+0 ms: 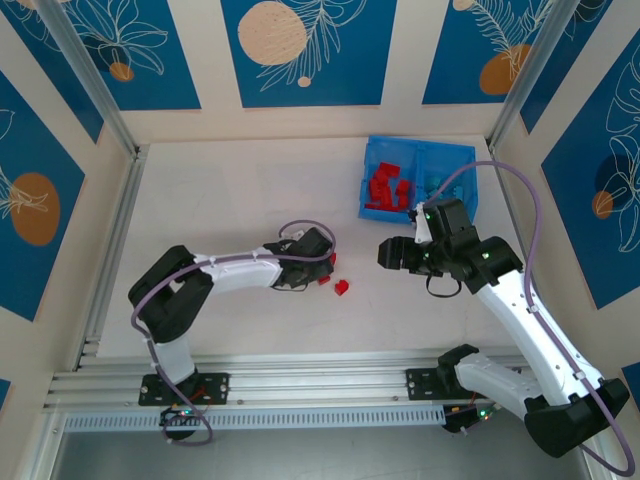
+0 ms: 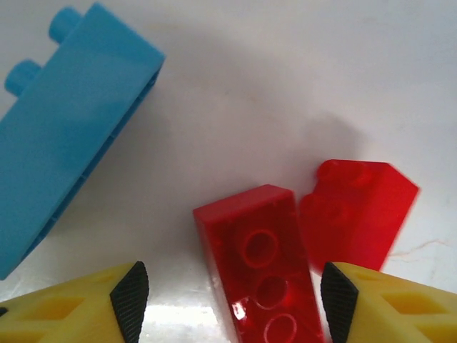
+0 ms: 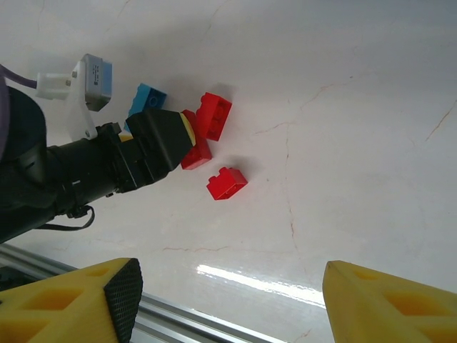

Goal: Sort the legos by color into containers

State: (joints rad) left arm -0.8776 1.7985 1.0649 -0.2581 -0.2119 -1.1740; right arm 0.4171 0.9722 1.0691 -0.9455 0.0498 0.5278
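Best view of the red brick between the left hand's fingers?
Left wrist: the red brick sits close-up between the fingers of the left hand, underside tubes clear. Right wrist: partly hidden behind that hand. Top external: a red speck.

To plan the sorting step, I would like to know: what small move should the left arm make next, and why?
Probably close the left jaws on the red brick. It lies between them, hollow side up, with a gap on one side, so it is not yet gripped. A second red brick lies close beside it.
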